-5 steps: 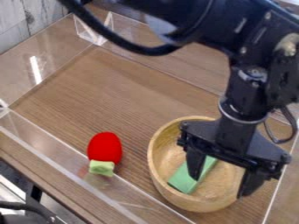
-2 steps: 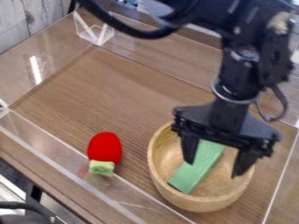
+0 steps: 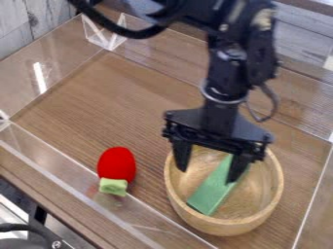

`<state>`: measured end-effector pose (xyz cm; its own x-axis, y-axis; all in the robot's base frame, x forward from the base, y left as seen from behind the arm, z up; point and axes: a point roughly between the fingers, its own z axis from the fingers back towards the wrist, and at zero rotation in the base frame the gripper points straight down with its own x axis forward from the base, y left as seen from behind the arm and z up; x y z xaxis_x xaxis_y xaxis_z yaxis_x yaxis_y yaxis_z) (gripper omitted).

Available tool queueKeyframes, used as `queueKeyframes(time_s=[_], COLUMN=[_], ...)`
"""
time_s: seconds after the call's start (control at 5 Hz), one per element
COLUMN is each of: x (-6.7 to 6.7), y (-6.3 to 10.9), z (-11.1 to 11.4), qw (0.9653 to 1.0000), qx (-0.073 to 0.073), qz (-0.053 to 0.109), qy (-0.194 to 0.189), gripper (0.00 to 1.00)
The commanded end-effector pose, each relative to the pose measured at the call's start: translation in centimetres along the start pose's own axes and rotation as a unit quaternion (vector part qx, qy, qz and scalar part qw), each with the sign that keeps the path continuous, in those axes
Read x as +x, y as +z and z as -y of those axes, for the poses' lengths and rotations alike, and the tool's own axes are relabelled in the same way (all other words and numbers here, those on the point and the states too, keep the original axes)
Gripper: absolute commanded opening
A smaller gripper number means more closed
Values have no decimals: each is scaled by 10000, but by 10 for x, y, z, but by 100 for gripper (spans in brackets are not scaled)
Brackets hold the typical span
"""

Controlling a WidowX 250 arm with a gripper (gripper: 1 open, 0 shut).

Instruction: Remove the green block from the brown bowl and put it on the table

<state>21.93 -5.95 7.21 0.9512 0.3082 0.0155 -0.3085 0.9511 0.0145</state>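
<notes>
The green block (image 3: 209,194) lies tilted inside the brown bowl (image 3: 267,207) at the lower right, leaning against the bowl's inner wall. My gripper (image 3: 215,163) points straight down over the bowl's left half, open wide. Its left finger (image 3: 182,161) hangs near the bowl's left rim and its right finger (image 3: 252,165) over the bowl's middle. The upper end of the block sits below the right finger, and nothing is gripped. The wooden table (image 3: 117,102) spreads to the left and behind.
A red strawberry toy (image 3: 116,167) with a pale green base lies on the table left of the bowl. Clear acrylic walls (image 3: 53,156) fence the work area at the front and left. A white-painted wall runs behind.
My gripper has moved left across the bowl, from its right side to its left half, still open. The block, bowl and strawberry toy have not moved.
</notes>
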Motion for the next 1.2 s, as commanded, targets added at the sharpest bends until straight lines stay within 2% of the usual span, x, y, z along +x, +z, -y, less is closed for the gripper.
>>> queueKeyframes(time_s=[0.0,0.4,0.8,1.0], x=[9,4,-7,-9], y=[1,-15,-13,-20], z=[-14,-4,-12,-5], qw=[9998,9985,9995,9994], qx=[-48,-72,-108,-84], qz=[144,168,210,211], qy=[-98,522,204,269], gripper=[100,100,100,100])
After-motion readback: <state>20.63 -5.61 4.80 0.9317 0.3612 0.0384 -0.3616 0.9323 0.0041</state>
